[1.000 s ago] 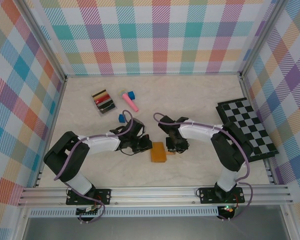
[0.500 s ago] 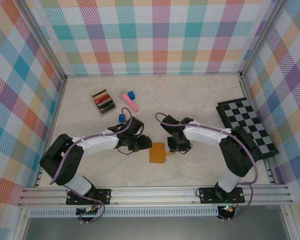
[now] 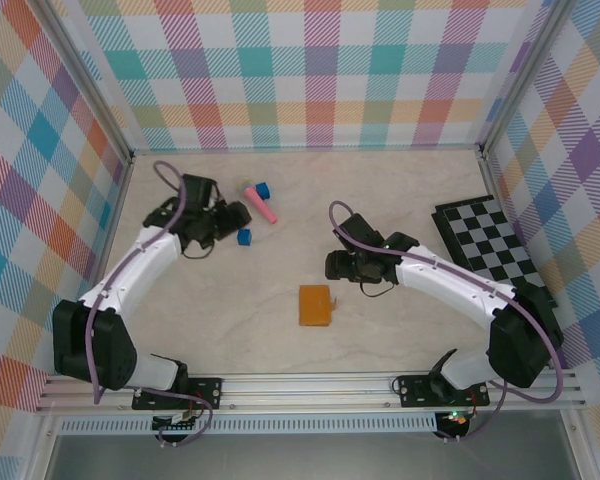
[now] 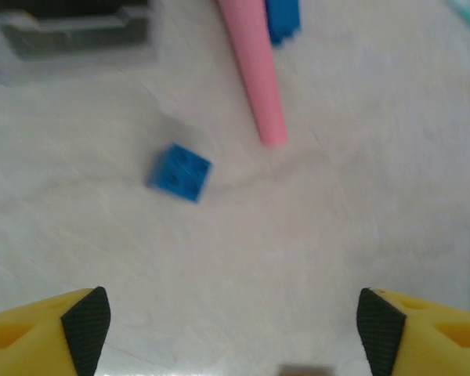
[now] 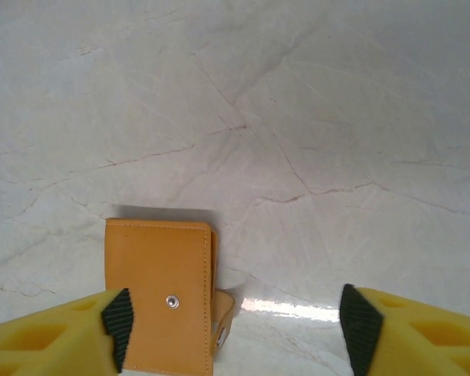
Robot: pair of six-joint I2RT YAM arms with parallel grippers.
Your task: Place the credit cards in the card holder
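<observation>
- Left hand (image 4: 235, 329), fingers spread wide and empty, hovers well beyond and left of the card holder (image 3: 315, 305).
- Credit cards (image 4: 70, 27) show as a blurred dark stack ahead of that hand, far from the card holder.
- Blue cube (image 3: 244, 237) and pink stick (image 3: 261, 205) lie apart, beyond-left of the card holder.
- Card holder lies closed, flat on the counter (image 3: 230, 300).
- Right hand (image 5: 235, 325), spread and empty, hangs just beyond-right of the card holder.
- Chequered board (image 3: 495, 255) sits far right of it.
</observation>
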